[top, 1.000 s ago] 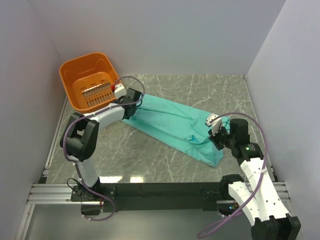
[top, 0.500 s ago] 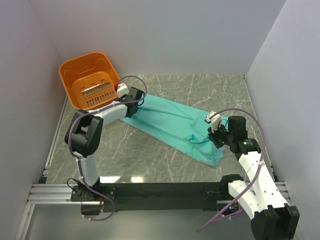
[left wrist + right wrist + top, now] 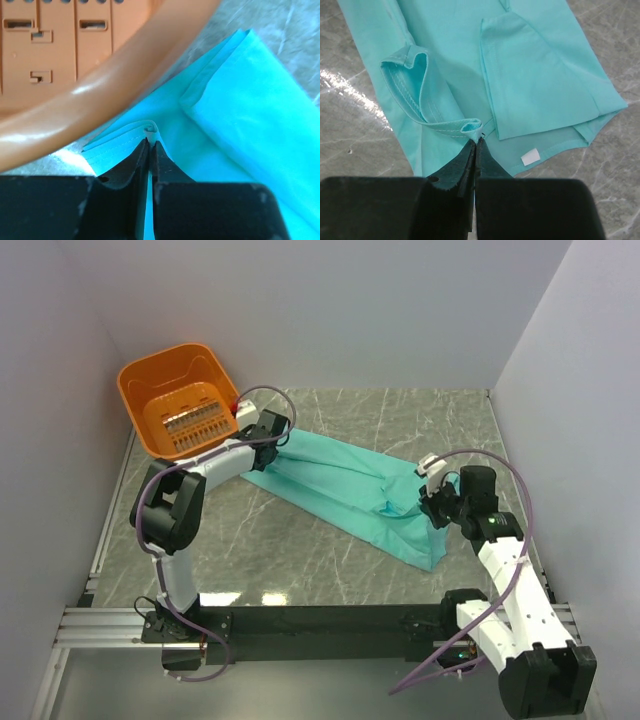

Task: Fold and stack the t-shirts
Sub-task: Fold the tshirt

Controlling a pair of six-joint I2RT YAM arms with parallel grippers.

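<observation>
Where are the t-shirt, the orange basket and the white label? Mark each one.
t-shirt [image 3: 340, 485], top external view, middle of the cloth.
orange basket [image 3: 175, 373], top external view, far inner wall.
white label [image 3: 531, 156], right wrist view, centre of the label.

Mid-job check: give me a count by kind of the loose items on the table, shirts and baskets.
Teal t-shirt: 1
Orange basket: 1
Total: 2

You're at a lab test bench: plain white walls [image 3: 350, 310] box in a marble-look table [image 3: 300, 550], with a metal rail [image 3: 100, 625] bolted along its 6 o'clock edge.
</observation>
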